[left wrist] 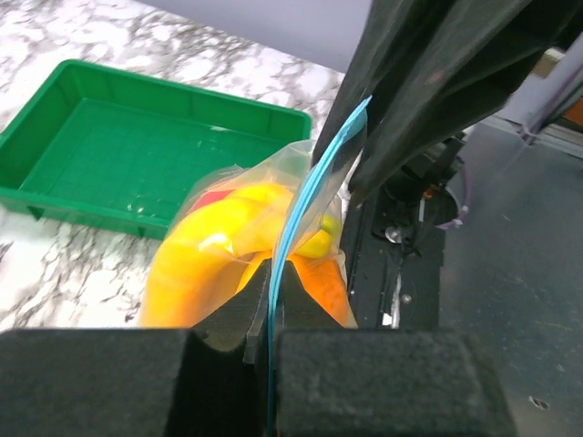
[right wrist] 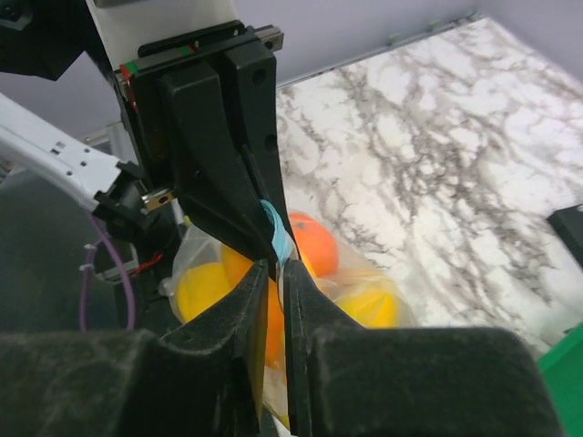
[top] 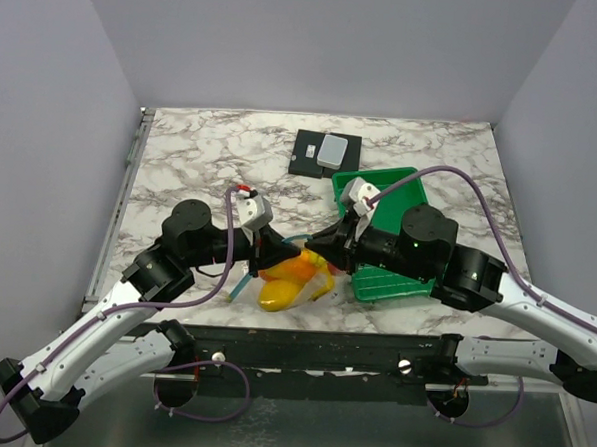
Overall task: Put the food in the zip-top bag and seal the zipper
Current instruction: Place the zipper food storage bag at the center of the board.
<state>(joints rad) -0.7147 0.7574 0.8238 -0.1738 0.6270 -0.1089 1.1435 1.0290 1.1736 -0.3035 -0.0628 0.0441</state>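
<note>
**Zip-top bag** [top: 315,284]: a soft, clear plastic pouch, glossy and crinkled, bulging around its contents. It is at the middle of the worktop's near edge, between the two grippers and just left of the green tray. Whether it is resting or hanging cannot be told.

**Zipper** [left wrist: 301,218]: a thin, flat, light-blue strip. It is running in a bent band along the pouch's top edge, from one gripper to the other, with an end sticking out past the left one.

**Food** [top: 283,293]: smooth toy fruits, all lying inside the pouch.
- A large yellow curved piece [left wrist: 196,264] is filling the lower side.
- An orange round one [right wrist: 314,241] is pressing against the film.
- A small yellow-green round one [left wrist: 319,241] is sitting by the strip.
- A sliver of a red piece [left wrist: 211,198] is showing near the top.

**Left gripper** [left wrist: 271,273]: its black, foam-textured fingers are clenching the zipper. The pads are pressing flat on the blue strip with no gap.

**Right gripper** [right wrist: 276,273]: its black fingers are standing on either side of the same edge, close to the left one. A slim slit is showing between them. They are slack around the strip, not pinching it.

**Worktop** [top: 202,158]: a flat surface in a white-and-grey marble pattern.

**Green tray** [left wrist: 182,82]: rectangular moulded plastic with low walls and a gridded floor. It is lying right of the bag, partly under the right arm.

**Black slab** [top: 304,159]: flat and square, lying at the far middle of the worktop, well apart from the bag. It is carrying a pale grey box [top: 332,150] with rounded corners.
</note>
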